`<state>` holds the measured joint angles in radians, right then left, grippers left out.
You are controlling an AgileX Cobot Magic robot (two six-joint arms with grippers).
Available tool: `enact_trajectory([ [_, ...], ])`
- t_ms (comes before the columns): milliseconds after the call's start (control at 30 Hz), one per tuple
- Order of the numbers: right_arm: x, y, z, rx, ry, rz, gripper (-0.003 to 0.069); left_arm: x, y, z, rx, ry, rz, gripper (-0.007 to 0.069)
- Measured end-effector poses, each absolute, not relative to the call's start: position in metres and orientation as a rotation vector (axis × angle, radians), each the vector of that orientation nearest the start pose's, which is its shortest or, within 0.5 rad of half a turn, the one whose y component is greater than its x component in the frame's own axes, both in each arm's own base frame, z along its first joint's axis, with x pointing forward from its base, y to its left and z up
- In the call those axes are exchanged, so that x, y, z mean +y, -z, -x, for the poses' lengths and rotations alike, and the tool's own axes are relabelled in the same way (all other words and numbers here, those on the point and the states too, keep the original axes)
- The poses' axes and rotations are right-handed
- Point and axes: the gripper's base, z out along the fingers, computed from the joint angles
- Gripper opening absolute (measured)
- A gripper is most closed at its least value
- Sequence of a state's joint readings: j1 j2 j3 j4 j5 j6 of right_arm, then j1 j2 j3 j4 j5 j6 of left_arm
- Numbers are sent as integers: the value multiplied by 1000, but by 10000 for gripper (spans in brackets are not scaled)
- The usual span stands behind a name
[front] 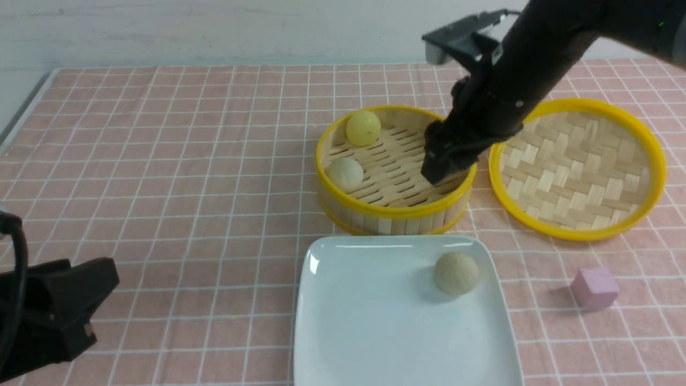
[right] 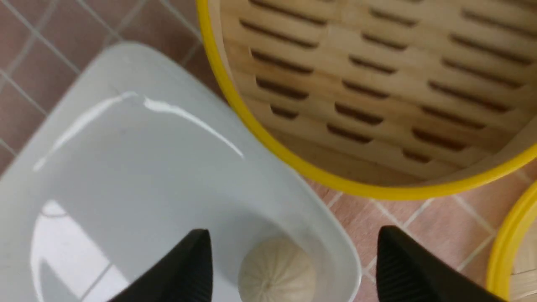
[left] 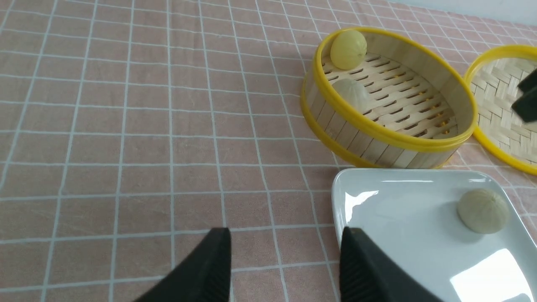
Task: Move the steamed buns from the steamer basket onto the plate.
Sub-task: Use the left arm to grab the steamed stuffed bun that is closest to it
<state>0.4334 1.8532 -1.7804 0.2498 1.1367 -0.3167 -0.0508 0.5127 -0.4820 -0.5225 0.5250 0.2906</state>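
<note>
The steamer basket (front: 394, 212) holds a pale yellow bun (front: 363, 127) at its far left and a pale beige bun (front: 344, 174) at its near left. A second beige bun (front: 456, 273) lies on the white plate (front: 370, 321) near its far right corner. My right gripper (front: 442, 163) is open and empty, hanging above the basket's right rim. In the right wrist view the plate bun (right: 277, 270) shows between its fingers. My left gripper (front: 80, 300) is open and empty at the near left; in the left wrist view (left: 285, 268) it sits by the plate's edge (left: 342, 197).
The shallow woven lid (front: 578, 166) lies right of the basket. A small pink cube (front: 594, 288) sits right of the plate. The pink checked cloth (front: 187, 187) covers the table, with a wall behind.
</note>
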Motion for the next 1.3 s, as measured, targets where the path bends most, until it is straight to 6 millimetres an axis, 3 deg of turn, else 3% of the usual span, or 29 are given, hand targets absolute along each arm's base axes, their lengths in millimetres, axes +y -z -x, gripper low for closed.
enact_trajectory([
  [167, 178, -384, -336, 2389, -376, 894, 495, -28, -296, -101, 1986, 394, -45, 376],
  [367, 165, -419, -306, 2338, -378, 903, 495, -28, -296, -101, 1986, 394, -45, 376],
  [667, 165, -418, -301, 2370, -418, 919, 495, -27, -297, -102, 1973, 389, -40, 369],
  [1033, 184, -427, -290, 2241, -720, 1037, 486, -27, -298, -102, 1968, 388, -38, 370],
  [1200, 194, -436, -283, 2091, -880, 1140, 433, -27, -298, -102, 1968, 392, -35, 370],
  [1300, 198, -440, -279, 1974, -927, 1220, 358, -28, -298, -102, 1968, 396, -34, 370],
])
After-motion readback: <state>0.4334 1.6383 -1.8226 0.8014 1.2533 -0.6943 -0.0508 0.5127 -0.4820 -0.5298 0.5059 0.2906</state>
